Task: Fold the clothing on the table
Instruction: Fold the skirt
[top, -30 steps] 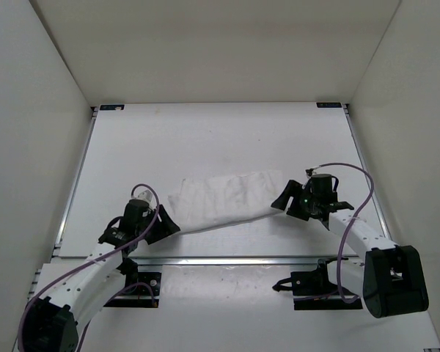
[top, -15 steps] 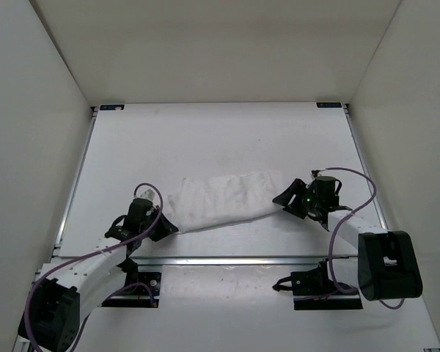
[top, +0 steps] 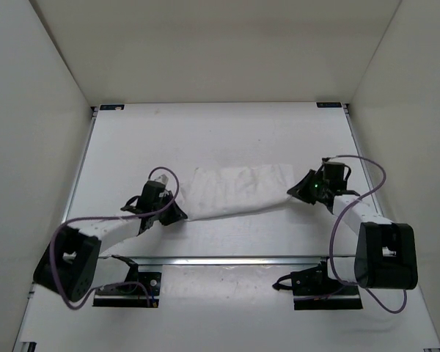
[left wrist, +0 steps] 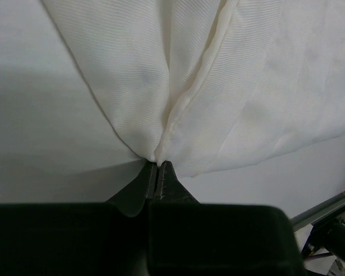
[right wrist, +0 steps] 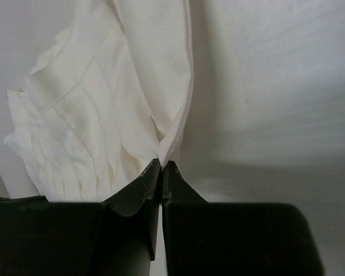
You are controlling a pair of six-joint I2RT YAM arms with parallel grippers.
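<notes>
Left end effector (left wrist: 159, 164), right end effector (right wrist: 161, 163) each pinching opposite ends of white garment (top: 235, 192), lying toward bench (top: 205, 136) near edge; white walls (top: 205, 51) enclosing.

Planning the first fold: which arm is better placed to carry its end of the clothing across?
Probably left. Both are shut on opposite ends of the clothing, but the left gripper holds smoothly fanned fabric, while the right gripper holds bunched pleats.

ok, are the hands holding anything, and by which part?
Both are shut on the clothing: the left hand pinches a gathered bit of edge at its left end, the right hand the edge at its right end.
</notes>
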